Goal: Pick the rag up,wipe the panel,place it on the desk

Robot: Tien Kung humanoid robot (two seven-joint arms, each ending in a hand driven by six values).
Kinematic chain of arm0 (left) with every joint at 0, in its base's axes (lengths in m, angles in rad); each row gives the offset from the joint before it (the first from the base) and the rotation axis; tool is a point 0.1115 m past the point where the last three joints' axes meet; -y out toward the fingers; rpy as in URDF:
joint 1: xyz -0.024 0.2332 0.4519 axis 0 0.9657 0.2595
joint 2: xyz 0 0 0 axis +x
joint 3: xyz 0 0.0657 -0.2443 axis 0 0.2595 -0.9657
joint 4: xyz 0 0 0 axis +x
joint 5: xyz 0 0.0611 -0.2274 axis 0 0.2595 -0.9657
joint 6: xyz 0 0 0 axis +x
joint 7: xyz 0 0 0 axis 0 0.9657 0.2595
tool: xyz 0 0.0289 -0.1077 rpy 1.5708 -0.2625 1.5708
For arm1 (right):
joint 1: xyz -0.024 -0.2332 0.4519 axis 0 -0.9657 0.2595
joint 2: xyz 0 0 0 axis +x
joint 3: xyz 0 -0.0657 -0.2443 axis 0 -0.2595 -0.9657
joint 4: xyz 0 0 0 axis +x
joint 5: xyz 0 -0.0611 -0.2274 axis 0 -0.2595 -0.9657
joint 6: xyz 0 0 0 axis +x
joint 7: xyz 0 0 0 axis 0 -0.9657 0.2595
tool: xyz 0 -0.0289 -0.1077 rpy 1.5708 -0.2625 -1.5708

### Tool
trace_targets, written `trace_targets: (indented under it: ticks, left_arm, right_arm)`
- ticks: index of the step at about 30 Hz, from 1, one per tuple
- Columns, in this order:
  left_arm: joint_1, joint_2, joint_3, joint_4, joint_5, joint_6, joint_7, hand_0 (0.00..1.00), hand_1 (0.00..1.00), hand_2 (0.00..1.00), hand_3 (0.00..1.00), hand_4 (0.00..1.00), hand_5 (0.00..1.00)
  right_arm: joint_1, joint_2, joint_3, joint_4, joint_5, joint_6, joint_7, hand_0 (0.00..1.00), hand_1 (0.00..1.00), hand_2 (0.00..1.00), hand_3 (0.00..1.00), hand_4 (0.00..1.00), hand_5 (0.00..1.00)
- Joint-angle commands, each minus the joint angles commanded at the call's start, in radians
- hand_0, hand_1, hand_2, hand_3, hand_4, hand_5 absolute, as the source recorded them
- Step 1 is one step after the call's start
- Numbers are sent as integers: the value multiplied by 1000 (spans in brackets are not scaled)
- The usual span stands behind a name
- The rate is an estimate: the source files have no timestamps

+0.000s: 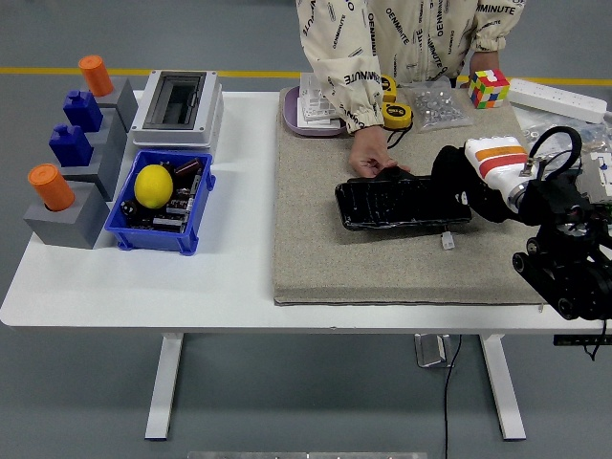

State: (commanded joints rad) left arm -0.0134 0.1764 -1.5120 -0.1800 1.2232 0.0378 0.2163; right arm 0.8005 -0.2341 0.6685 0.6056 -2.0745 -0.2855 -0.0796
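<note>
The robot's right hand [457,184], its fingers curled over what looks like a dark rag, presses on the right end of the black panel [402,202] lying on the felt mat [316,249]; wiping well needs steady, flat downward pressure.

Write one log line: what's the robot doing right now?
right hand at right end of black panel | rag: cannot tell | person's hand holds panel's far edge | left arm: not in view

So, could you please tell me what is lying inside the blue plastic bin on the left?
The blue plastic bin holds a yellow lemon resting on dark, jumbled small parts. Whatever sits beneath the lemon is covered, and the parts are too small to identify.
</note>
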Motion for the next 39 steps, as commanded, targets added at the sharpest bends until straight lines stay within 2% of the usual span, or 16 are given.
trace_targets:
  ticks: [6, 24, 28, 35, 39]
  left_arm:
    - [4, 0, 0, 0, 1, 0, 1, 651, 696, 742, 566, 599, 476]
    - [12, -1, -1, 0, 5, -1, 3, 651, 696, 742, 566, 599, 476]
    - [10, 0, 2, 0, 3, -1, 0, 651, 696, 742, 566, 599, 476]
    - [9, -3, 5, 0, 1, -2, -1, 651, 696, 740, 567, 599, 476]
    - [10, -3, 2, 0, 3, -2, 0, 651, 696, 740, 567, 599, 476]
  right_arm:
    - [-22, -37, 58, -10, -17, 3, -1, 236, 321, 356, 395, 998, 92]
    - [-77, -72, 180, 24, -42, 0, -6, 237, 321, 357, 395, 998, 91]
    - [-97, -64, 236, 35, -57, -4, -12, 237, 321, 357, 395, 998, 91]
    - [-140, -15, 381, 68, -83, -39, -44, 237, 321, 357, 395, 998, 91]
    - [-147, -3, 409, 84, -71, -58, -65, 238, 321, 357, 396, 998, 93]
